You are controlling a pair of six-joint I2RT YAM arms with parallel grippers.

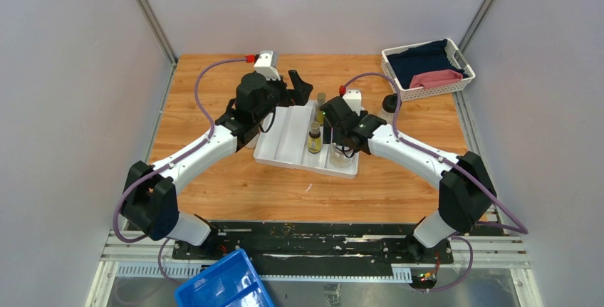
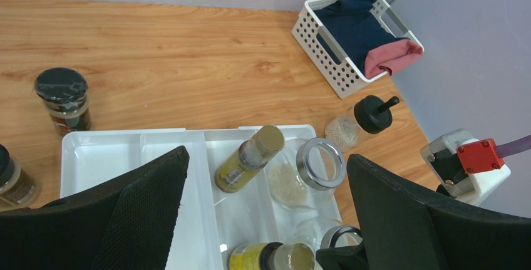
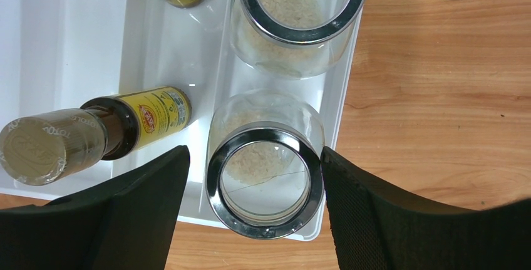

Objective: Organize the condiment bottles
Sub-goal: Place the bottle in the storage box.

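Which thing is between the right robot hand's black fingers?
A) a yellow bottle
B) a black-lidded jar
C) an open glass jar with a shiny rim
C: the right gripper straddles the open glass jar standing in the white tray.

Item 1: divided tray (image 1: 285, 136), ctr of table (image 1: 285, 193), compts run near–far.
Item 2: R-most compt holds 2 open jars: near jar (image 3: 266, 170) directly in front of far jar (image 3: 297, 13), close together.
Item 3: compt next L holds 2 slim bottles: near bottle (image 3: 94, 132) beside near jar, far bottle (image 2: 247, 157) beside far jar.
Item 4: lidded jar (image 2: 9, 179) on table, L of tray.
Item 5: 2nd lidded jar (image 2: 62, 101) on table, just behind tray's far-L corner.
Item 6: spout-lid jar (image 2: 360, 123) on table, just R of tray's far end, btwn tray and basket (image 1: 427, 68).
Item 7: basket at far-R corner of table, cloths (image 2: 357, 25) inside.
Item 8: bin (image 1: 224, 282) off table, before its near edge, L of ctr.
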